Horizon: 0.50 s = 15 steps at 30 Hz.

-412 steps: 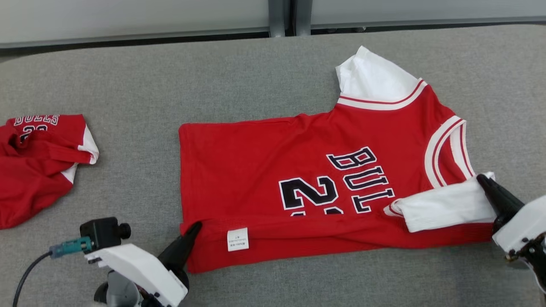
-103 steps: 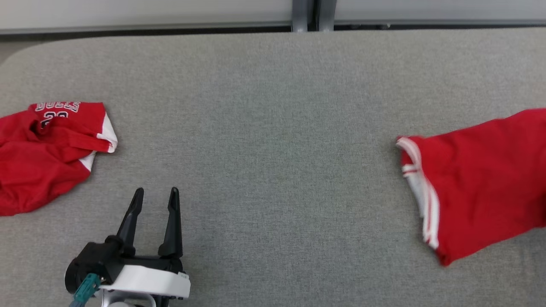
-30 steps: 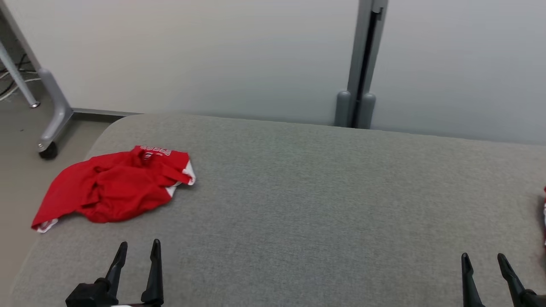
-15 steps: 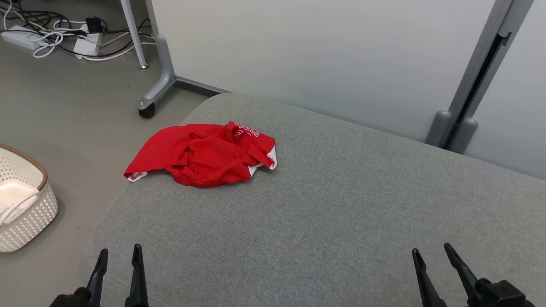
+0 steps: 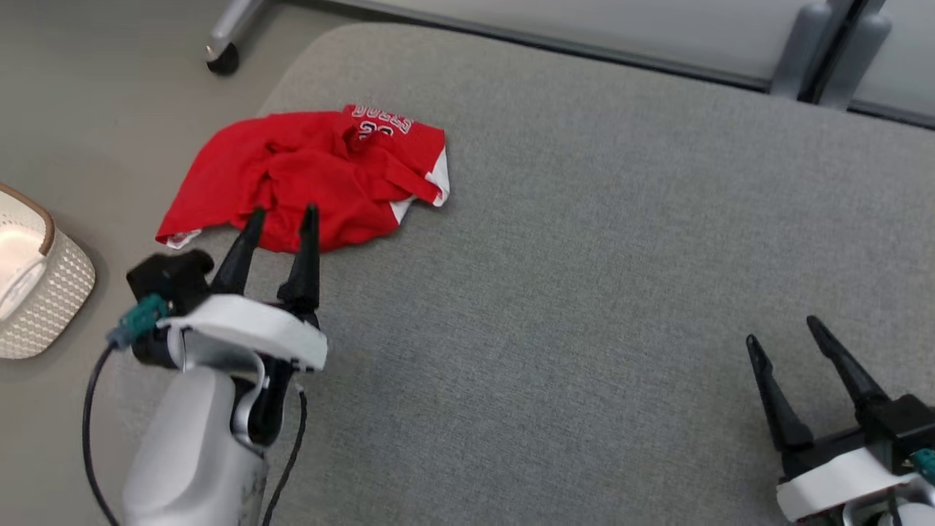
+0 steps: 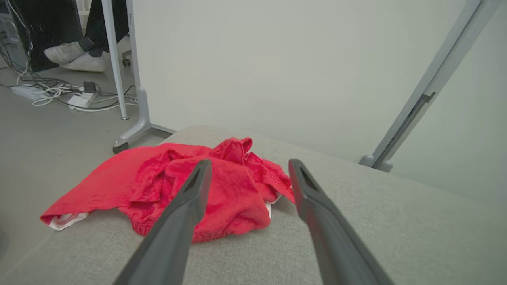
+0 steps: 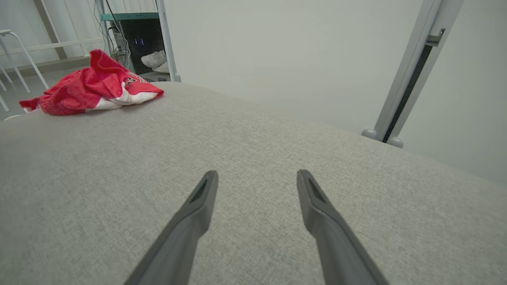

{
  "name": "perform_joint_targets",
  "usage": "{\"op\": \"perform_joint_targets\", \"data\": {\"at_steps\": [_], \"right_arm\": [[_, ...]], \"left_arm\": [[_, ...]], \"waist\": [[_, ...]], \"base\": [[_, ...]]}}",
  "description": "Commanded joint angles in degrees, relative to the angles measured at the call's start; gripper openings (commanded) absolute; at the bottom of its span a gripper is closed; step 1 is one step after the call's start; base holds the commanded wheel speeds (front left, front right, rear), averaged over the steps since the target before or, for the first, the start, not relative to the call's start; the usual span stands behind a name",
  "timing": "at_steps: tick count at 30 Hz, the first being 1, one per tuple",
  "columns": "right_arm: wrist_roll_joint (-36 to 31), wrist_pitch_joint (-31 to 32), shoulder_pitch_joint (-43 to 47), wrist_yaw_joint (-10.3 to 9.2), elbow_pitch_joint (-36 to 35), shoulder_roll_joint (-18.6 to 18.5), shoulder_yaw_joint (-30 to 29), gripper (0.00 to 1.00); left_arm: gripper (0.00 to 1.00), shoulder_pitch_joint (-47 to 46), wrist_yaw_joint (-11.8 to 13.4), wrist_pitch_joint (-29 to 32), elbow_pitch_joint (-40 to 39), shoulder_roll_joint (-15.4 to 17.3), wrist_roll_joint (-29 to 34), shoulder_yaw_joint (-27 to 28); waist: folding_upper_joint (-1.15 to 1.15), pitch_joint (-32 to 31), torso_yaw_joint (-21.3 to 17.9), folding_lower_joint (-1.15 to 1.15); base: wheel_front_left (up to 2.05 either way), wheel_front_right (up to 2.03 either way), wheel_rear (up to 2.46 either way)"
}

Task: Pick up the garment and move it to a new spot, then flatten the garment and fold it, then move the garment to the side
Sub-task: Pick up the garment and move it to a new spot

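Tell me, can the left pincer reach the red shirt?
Probably yes. The left pincer is open and points straight at the shirt, its tips close to the near edge, with nothing in the way.

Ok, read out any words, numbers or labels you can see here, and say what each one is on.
"BULLS": on the crumpled red jersey, upside down in the head view.
Number beneath it: partly hidden in the folds, too blurred to read.
No other text is readable.
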<state>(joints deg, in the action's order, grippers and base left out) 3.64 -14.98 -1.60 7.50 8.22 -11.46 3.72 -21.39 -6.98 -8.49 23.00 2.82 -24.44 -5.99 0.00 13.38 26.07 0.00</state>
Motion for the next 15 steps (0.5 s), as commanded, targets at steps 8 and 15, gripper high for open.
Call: {"op": "perform_joint_targets", "data": {"at_steps": [8,15], "right_arm": [[0.8,-0.1,-3.6,-0.02,-1.2,-3.9,-0.9,1.0],[1.6,0.1,-3.8,-0.03,-1.4,-3.6,-1.7,1.0]], "left_arm": [[1.0,-19.0,0.4,2.6,21.3,1.4,-2.1,0.5],[0.2,-24.7,0.1,1.9,35.1,3.3,-2.8,0.4]], "waist": [[0.0,14.4,-6.3,0.0],[0.0,13.5,-9.1,0.0]], "base": [[0.0,0.0,0.0],[0.0,0.0,0.0]]}}
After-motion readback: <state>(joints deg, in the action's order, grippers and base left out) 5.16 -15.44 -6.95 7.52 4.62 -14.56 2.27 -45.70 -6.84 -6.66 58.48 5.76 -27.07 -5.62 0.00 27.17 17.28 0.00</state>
